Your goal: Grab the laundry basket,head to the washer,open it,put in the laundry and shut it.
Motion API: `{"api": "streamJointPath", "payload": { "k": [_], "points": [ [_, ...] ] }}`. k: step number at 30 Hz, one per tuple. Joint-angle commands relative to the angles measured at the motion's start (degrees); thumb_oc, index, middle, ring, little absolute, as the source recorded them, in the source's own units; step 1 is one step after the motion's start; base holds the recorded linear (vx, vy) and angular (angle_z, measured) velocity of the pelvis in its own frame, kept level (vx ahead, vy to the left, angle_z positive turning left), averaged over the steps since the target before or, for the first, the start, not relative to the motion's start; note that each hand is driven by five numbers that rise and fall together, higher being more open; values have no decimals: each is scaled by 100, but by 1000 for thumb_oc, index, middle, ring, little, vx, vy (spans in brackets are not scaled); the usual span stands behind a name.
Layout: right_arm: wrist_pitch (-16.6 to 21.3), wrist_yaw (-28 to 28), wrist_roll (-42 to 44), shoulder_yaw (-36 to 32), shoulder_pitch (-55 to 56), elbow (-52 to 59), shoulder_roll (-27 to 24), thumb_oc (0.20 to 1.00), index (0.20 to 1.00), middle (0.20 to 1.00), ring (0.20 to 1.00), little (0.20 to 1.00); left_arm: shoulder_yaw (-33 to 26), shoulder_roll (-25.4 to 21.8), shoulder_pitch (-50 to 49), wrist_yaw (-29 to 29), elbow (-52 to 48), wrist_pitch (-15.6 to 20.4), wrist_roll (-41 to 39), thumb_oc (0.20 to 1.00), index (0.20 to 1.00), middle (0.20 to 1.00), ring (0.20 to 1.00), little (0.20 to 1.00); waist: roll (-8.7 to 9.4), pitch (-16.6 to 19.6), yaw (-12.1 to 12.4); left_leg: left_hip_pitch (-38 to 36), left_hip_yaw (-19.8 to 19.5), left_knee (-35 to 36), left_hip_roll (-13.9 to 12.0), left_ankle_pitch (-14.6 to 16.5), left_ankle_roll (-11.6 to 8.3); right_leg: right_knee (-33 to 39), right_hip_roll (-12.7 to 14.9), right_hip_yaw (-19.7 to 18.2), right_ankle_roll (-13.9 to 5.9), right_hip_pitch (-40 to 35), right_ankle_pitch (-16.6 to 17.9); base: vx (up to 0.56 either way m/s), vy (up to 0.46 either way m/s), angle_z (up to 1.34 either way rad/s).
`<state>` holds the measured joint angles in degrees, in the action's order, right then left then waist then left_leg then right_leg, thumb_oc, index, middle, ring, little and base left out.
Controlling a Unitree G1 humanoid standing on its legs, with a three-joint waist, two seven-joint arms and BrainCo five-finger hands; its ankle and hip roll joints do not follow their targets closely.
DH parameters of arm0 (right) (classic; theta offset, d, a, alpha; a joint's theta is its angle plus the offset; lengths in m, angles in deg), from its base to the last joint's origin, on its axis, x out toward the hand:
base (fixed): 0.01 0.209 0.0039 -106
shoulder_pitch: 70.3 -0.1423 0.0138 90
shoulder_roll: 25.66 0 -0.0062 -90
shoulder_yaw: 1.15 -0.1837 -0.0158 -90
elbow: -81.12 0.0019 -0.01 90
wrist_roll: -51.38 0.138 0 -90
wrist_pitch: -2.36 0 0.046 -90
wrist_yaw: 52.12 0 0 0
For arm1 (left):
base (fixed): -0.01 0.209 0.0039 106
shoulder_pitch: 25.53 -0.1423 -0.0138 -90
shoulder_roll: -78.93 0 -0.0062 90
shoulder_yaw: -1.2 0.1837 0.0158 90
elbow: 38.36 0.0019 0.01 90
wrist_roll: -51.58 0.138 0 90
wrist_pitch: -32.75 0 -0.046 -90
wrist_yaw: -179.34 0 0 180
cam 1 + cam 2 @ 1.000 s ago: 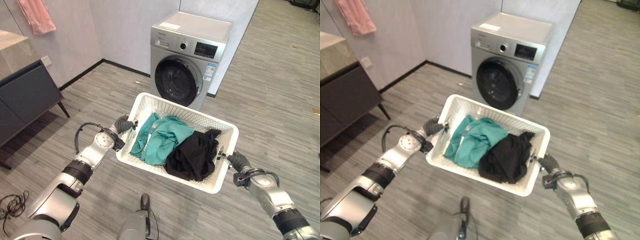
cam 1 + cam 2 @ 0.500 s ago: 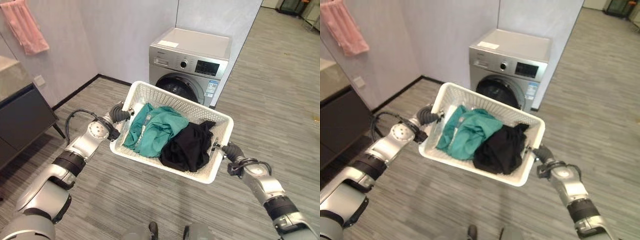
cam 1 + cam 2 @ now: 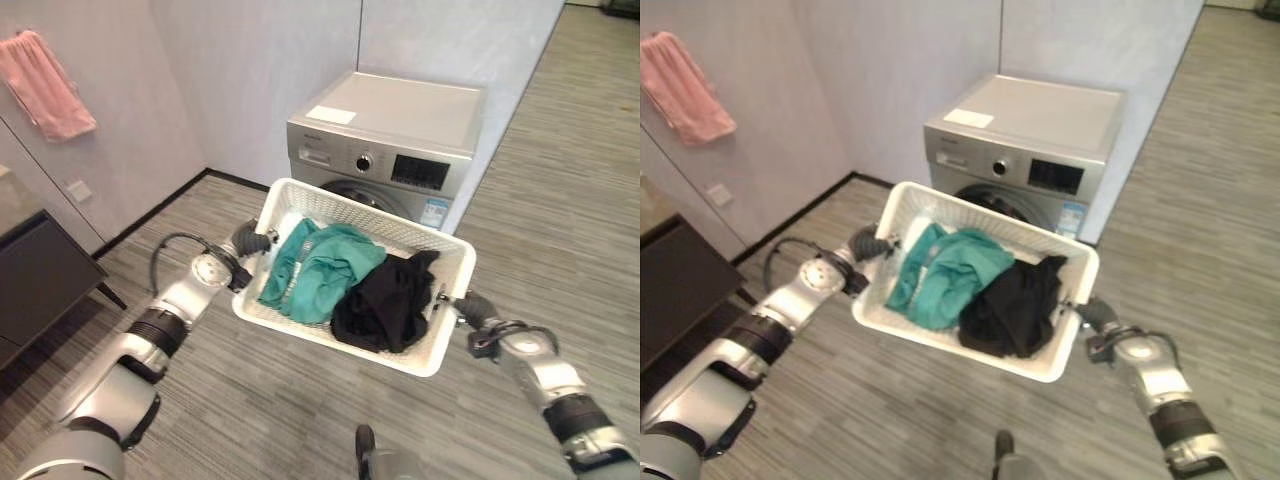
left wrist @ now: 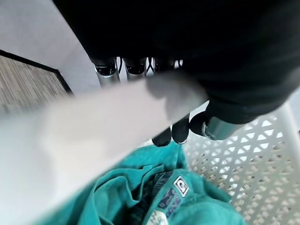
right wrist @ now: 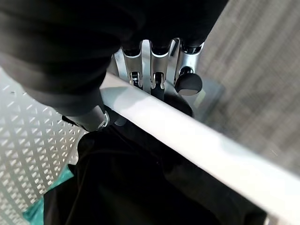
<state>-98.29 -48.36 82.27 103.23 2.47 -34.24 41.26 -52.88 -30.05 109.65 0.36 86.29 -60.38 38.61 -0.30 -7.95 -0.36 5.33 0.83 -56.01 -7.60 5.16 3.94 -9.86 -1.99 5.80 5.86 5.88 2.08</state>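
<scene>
1. Risk on the left: the left hand (image 3: 249, 243) has its fingers curled over the basket (image 3: 300, 325) rim at the left end, thumb inside by the teal cloth (image 3: 320, 270). If that grip slackens, I judge the basket would tip that way and spill.
2. Basket itself: it is carried in the air between both hands, right in front of the washer (image 3: 385, 145), covering most of the door. Teal cloth lies in its left half, black cloth (image 3: 385, 300) in its right, part of the black reaching up to the right rim; a jolt could drop it to the floor.
3. Risk on the right: the right hand (image 3: 470, 308) is closed round the right rim in the same way, so neither hand is free for the door. The basket likely has to be set down clear of the door's swing, or it will block it.
4. Surroundings: a pink towel (image 3: 45, 85) hangs on the wall far left, above a dark cabinet (image 3: 35, 285); both are well apart from the path.
</scene>
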Motion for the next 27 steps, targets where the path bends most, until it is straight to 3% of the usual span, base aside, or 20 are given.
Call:
{"api": "streamJointPath", "payload": {
  "k": [1,3,4,6,7,8,10,12,14,17,21,22,24,25,26,27],
  "points": [
    [550,-28,362,-69,-579,548,-245,200,200,200,200,200,-242,-468,700,-180,-383,367,-147,200,200,200,200,200,294,203,20,-255,-43,284,-763,-981,-430,985,311,96,-683,-770,-120,370,-489,-4],
    [544,-74,356,-163,-466,618,-266,200,200,200,200,200,-176,-464,806,-171,-395,336,-186,200,200,200,200,200,274,96,93,8,6,79,-974,-938,-476,1042,197,175,-611,-989,-219,195,-187,17],
    [539,-102,353,-255,-320,688,-267,200,200,200,200,200,-140,-399,875,-150,-403,313,-201,200,200,200,200,200,380,23,156,402,220,162,-826,-888,-382,1040,237,206,-537,-1077,-230,109,-62,16],
    [529,-92,284,-365,-137,840,-282,200,200,200,200,200,-152,-311,852,-143,-396,307,-166,200,200,200,200,200,361,-18,206,758,257,605,-536,-857,-474,1019,218,225,-565,-1237,-362,180,-31,11],
    [525,-92,283,-377,-121,850,-284,200,200,200,200,200,-146,-302,854,-144,-394,308,-164,200,200,200,200,200,369,-20,205,747,256,617,-521,-859,-470,1017,231,233,-569,-1245,-370,339,22,34],
    [557,-120,268,-505,3,902,-253,200,200,200,200,200,-75,-145,883,-146,-389,327,-133,200,200,200,200,200,357,-90,314,1021,337,1835,-317,-1020,-586,938,251,340,-608,-1402,-540,346,64,38],
    [605,-122,256,-467,-49,832,-228,200,200,200,200,200,28,-97,906,-137,-307,341,-108,200,200,200,200,200,326,-103,437,937,246,3210,-132,-988,-656,893,276,398,-707,-1547,-689,360,97,32],
    [618,-135,235,-437,-89,785,-205,200,200,200,200,200,62,-95,901,-146,-304,357,-115,200,200,200,200,200,335,-101,495,964,195,3592,-48,-1121,-700,879,298,412,-722,-1587,-733,217,58,8],
    [605,-86,123,-261,-228,646,-122,200,200,200,200,200,119,-184,919,-148,-315,392,-170,200,200,200,200,200,243,-128,712,1052,-214,4290,136,-1388,-861,842,274,329,-785,-1771,-863,291,89,-27],
    [610,-70,67,-96,-394,523,-48,200,200,200,200,200,153,-258,997,-169,-319,420,-220,200,200,200,200,200,214,-149,844,977,-512,4478,240,-1439,-917,831,323,264,-832,-1891,-944,171,72,-46],
    [578,-24,-64,143,-607,150,108,200,200,200,200,200,371,-251,1126,-144,-252,487,-150,200,200,200,200,200,131,63,920,704,-473,4345,285,-1175,-874,838,498,187,-932,-2115,-1108,275,183,-43],
    [561,55,-212,265,-695,54,206,200,200,200,200,200,423,-272,1175,-127,-207,506,-77,200,200,200,200,200,113,243,1042,458,-601,4418,500,-928,-743,556,675,109,-1043,-2102,-1176,379,308,-12],
    [542,90,-240,293,-713,17,267,200,200,200,200,200,457,-289,1185,-117,-191,499,-75,200,200,200,200,200,102,304,1054,326,-604,4472,578,-847,-670,246,744,102,-1100,-2028,-1183,241,243,-27],
    [484,97,-326,381,-854,-130,386,200,200,200,200,200,595,-316,1296,-102,-180,472,-72,200,200,200,200,200,33,261,1019,18,-488,4581,615,-723,-438,-988,843,-75,-1237,-1527,-1058,127,218,-45],
    [482,85,-357,398,-924,-177,436,200,200,200,200,200,619,-326,1325,-92,-166,468,-22,200,200,200,200,200,-13,205,964,-91,-453,4591,621,-666,-350,-1490,871,-113,-1305,-1306,-895,120,218,-45],
    [483,84,-357,401,-934,-182,438,200,200,200,200,200,617,-329,1329,-91,-164,469,-22,200,200,200,200,200,0,202,986,-86,-424,4586,630,-663,-344,-1552,887,-146,-1311,-1262,-921,33,124,-31]
  ]
}}
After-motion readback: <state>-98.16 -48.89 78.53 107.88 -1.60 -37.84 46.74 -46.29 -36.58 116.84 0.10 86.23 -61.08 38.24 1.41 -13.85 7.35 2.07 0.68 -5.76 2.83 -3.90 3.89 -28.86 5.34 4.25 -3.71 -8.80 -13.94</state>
